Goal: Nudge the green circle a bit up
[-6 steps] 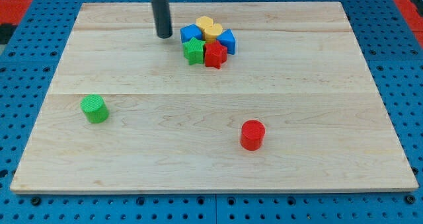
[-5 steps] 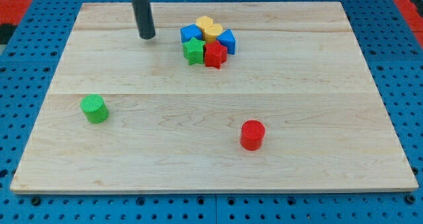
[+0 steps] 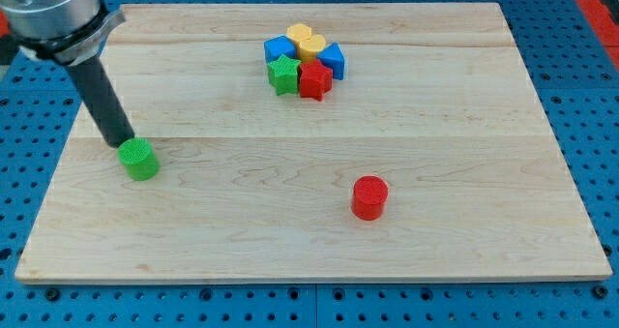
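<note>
The green circle (image 3: 139, 160) lies on the wooden board (image 3: 309, 134) at the view's left, below the middle. My tip (image 3: 119, 139) rests on the board just above and slightly left of the green circle, touching or nearly touching its top edge. The rod leans up to the view's top left.
A cluster sits at the view's top centre: a yellow hexagon (image 3: 307, 42), two blue blocks (image 3: 280, 49) (image 3: 334, 57), a green star (image 3: 283, 74) and a red star (image 3: 314, 78). A red circle (image 3: 369, 196) lies at the lower right of centre.
My tip has swept from the view's top, left of the cluster, down and left to just above the green circle. No block has moved.
</note>
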You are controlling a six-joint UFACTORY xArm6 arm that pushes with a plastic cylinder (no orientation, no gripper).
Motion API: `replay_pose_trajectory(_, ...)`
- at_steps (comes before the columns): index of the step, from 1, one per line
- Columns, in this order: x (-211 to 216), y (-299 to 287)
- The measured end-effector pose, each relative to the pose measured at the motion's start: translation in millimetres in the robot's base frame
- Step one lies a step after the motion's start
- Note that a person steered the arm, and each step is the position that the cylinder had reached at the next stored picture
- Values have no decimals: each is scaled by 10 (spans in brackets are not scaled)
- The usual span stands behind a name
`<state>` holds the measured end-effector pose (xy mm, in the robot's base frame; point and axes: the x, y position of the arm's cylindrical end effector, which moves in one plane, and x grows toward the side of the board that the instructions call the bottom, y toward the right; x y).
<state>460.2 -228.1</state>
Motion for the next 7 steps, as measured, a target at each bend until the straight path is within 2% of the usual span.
replay_pose_trajectory(1, 304, -132)
replay_pose_trajectory(2, 433, -75)
replay_pose_trajectory(3, 433, 211)
replay_pose_trajectory(7, 422, 379)
